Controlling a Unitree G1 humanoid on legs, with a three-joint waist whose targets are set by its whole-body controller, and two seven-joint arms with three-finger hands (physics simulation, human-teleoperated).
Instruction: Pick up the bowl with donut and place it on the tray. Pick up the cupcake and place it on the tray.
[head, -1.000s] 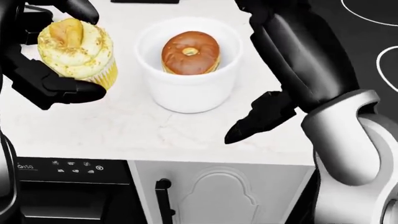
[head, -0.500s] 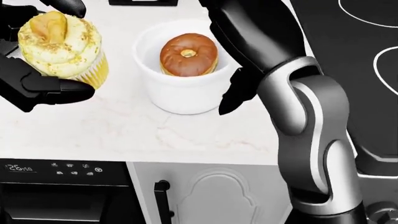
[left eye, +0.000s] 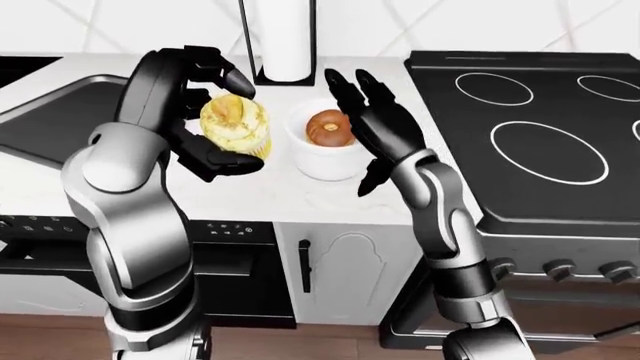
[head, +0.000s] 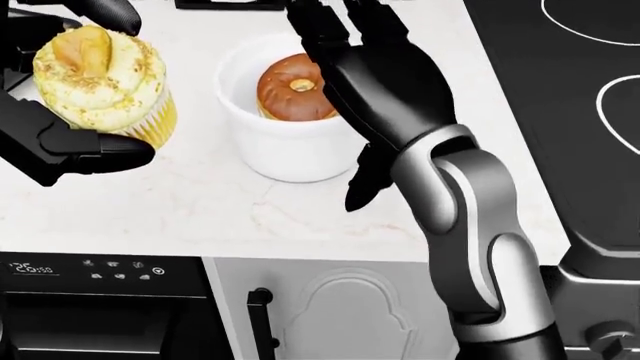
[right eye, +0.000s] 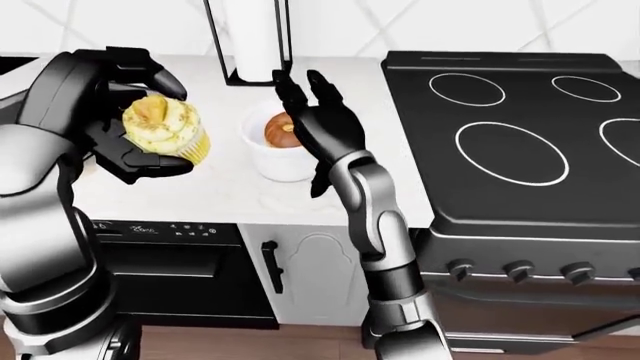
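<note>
Head view shows our left hand (head: 50, 112) at the upper left of the frame, with the black fingers closed around the cupcake (head: 103, 80). One finger lies under the yellow wrapper and another curls over the frosting at the top, so the cupcake is held above the white counter (head: 200, 210) and tilts a little.

At the middle top stands the white bowl (head: 290, 154) on the counter, with the brown donut (head: 292, 86) inside it. Our right hand (head: 375, 82) is just to the right of the bowl, with the fingers spread apart and pointing to the top of the frame. The palm covers the right rim of the bowl, and the thumb hangs down beside its wall. We cannot tell if the hand touches the bowl.

In the left-eye view we see a black stove (left eye: 530, 127) at the right and a dark tray (left eye: 60, 120) at the left edge. A paper towel roll (left eye: 285, 37) stands above the bowl, at the top middle.
</note>
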